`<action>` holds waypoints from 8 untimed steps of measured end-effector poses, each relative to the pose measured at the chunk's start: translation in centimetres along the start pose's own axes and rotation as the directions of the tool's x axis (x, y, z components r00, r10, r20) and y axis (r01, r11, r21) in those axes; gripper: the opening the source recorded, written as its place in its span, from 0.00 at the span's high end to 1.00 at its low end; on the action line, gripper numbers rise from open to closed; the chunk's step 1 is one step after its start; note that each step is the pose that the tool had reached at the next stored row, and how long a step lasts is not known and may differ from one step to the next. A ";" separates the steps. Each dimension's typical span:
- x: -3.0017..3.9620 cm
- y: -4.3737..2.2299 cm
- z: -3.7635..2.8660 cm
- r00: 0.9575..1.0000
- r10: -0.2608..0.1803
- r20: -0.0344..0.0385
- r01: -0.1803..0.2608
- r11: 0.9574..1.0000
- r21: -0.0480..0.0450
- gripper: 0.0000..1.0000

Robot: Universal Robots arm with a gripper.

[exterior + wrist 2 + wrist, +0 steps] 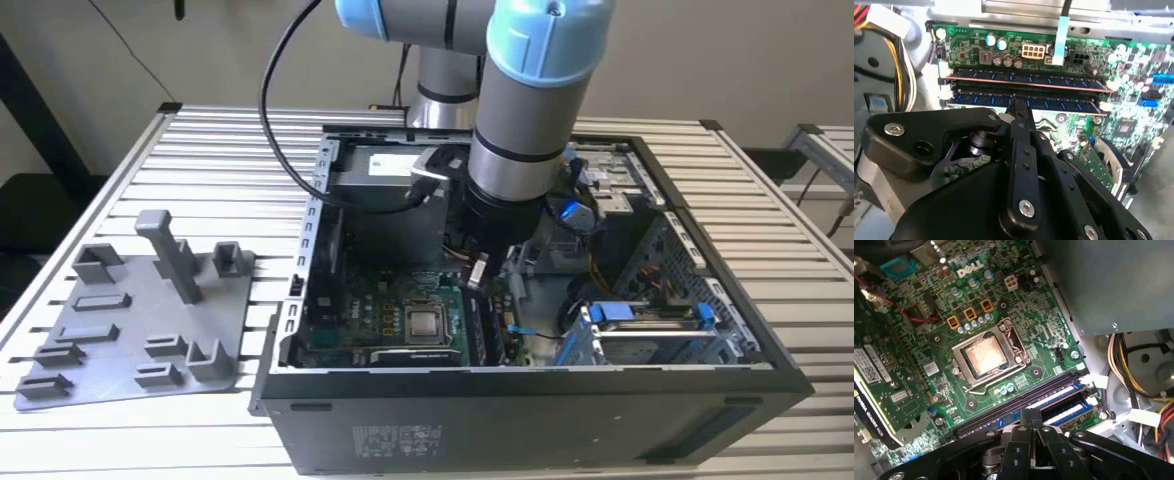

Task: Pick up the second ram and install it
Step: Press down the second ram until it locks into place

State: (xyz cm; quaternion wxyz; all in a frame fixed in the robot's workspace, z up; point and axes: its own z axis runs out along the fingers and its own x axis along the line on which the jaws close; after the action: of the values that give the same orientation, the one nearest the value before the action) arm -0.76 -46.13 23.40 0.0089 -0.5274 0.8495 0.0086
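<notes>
The second ram [1064, 104] is a dark stick with blue-labelled chips. It stands in its slot on the green motherboard [1134, 65], parallel to another stick [1024, 77] one slot over. My gripper [1017, 107] is shut, and its black fingertips rest on the second ram's top edge near mid-length. The first wrist view has the gripper [1031, 414] over the same stick [1068, 413], beside two empty dark slots [1014, 402]. In the exterior view the arm reaches down into the open computer case [534, 400], with the gripper [481, 272] low over the board.
A CPU socket [985, 354] lies near the slots. Yellow and black cable bundles [1126, 365] and the power supply [387, 170] crowd one end of the case. A drive cage [641, 330] fills the exterior view's right. A grey fixture plate [134, 320] with posts lies outside the case.
</notes>
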 end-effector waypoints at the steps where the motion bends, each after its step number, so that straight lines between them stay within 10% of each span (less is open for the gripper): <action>1: 0.00 0.00 0.01 1.000 -0.018 0.000 0.018 1.000 0.000 0.89; 8: 0.00 0.00 0.08 0.989 -0.145 0.001 0.145 0.989 -0.001 0.89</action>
State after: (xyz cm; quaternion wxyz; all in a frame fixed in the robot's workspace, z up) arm -0.76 -46.13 23.31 0.0096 -0.5878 0.8089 0.0084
